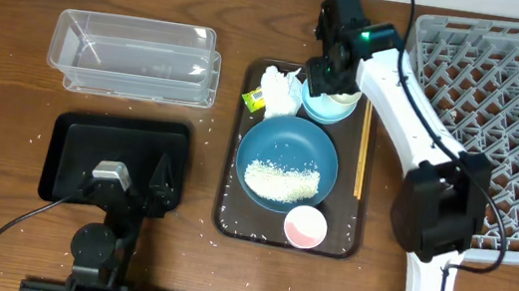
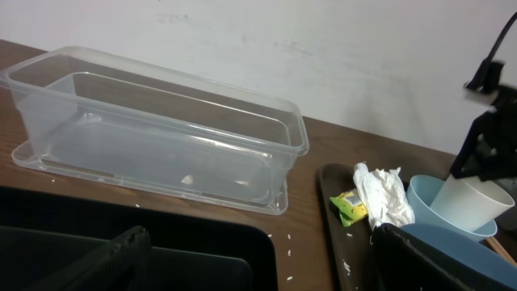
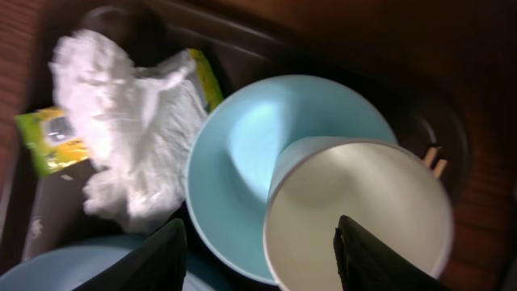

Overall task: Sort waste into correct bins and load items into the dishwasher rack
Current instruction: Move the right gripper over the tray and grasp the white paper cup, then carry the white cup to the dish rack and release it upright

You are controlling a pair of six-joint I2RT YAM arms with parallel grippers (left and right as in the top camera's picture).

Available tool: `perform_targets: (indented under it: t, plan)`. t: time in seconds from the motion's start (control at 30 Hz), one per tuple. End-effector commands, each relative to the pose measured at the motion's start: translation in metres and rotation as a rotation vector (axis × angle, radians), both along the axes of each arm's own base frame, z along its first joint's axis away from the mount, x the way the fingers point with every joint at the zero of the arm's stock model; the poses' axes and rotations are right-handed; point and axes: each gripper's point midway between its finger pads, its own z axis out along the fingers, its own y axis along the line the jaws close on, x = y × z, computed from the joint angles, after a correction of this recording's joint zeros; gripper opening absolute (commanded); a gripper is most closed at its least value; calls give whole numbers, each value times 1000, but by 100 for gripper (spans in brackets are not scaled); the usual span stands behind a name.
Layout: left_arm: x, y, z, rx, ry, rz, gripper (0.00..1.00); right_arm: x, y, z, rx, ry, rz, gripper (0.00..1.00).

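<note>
**White cup in the bowl, right jaws astride its rim**

Count: two cups, one bowl (image 3: pixel 242 162), one dish (image 1: pixel 287 159), one pair of chopsticks (image 1: pixel 363 149), all on the brown tray (image 1: pixel 230 217). The white cup (image 3: pixel 355 218) leans tilted in the bowl, pale and plain. My right gripper (image 3: pixel 260 242) hangs over it with jaws spread, one finger over its mouth and one outside (contact unclear). Tissue (image 3: pixel 137 121) and wrapper (image 3: pixel 52 137) crowd the bowl. The left gripper (image 2: pixel 258 246) is spread wide, holding nothing.

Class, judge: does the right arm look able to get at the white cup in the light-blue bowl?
Probably yes. The right gripper hangs right over the white cup, jaws open astride its rim. Nothing covers it; the crumpled tissue lies beside the light-blue bowl, clear of the cup.
</note>
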Motion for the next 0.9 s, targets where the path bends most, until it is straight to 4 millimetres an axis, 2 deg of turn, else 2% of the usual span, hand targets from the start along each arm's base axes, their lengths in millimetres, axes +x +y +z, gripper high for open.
perform_targets:
  t: [0.0, 0.1, 0.27, 0.3, 0.47, 0.7, 0.87]
  plan:
    - [-1, -3, -15, 17, 44, -17, 89, -2, 3, -13, -16, 23, -16, 57]
    - [-1, -3, -15, 17, 44, -17, 89, -3, 4, -13, -17, 22, -13, 56]
    - [-1, -3, -15, 17, 44, -17, 90, -2, 4, -13, -27, 16, -15, 36]
    - [-1, -3, -15, 17, 44, -17, 89, -1, 2, -13, -37, 10, -18, 35]
    - [-1, -3, -15, 17, 44, -17, 89, 2, -7, -15, -95, -7, -32, 35]
    - [-1, -3, -15, 17, 44, -17, 90, -2, -2, -29, -107, 20, -20, 36]
    - [-1, -3, -15, 17, 44, -17, 89, -6, 7, -30, -108, 18, 0, 35]
